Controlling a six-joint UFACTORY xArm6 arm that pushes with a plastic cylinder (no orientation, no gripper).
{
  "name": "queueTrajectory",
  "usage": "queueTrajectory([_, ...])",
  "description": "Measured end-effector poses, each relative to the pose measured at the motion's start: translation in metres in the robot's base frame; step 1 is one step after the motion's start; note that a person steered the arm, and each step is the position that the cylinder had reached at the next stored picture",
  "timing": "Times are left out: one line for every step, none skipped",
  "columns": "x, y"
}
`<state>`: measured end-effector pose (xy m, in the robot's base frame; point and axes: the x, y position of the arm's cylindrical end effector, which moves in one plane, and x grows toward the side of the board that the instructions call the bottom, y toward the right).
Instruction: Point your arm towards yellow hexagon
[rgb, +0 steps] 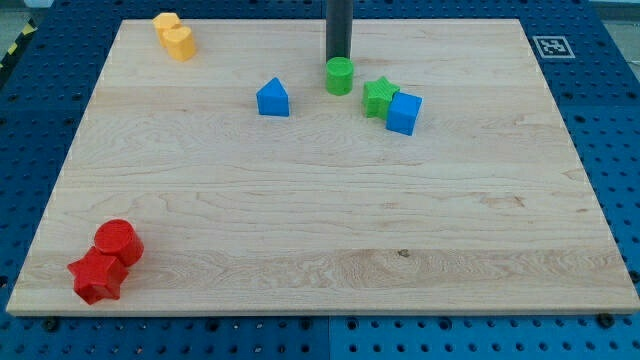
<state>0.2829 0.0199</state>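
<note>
One rod, no pincer; my tip (338, 58) just behind green cylinder (340, 76); yellow blocks (174, 36) far left.

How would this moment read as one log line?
tip behind green cylinder | yellow block top-left, apart | not yet pointed

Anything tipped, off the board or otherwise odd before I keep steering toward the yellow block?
Nothing stands out. Every block sits flat on the board. My tip is just behind the green cylinder, far right of the yellow block at the top-left corner.
</note>
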Motion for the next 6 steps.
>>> queueTrajectory([-0.020,-0.020])
queueTrajectory([-0.046,-0.065])
queueTrajectory([-0.069,-0.115])
queueTrajectory([-0.090,-0.158])
queueTrajectory([-0.091,-0.173])
queueTrajectory([-0.092,-0.195])
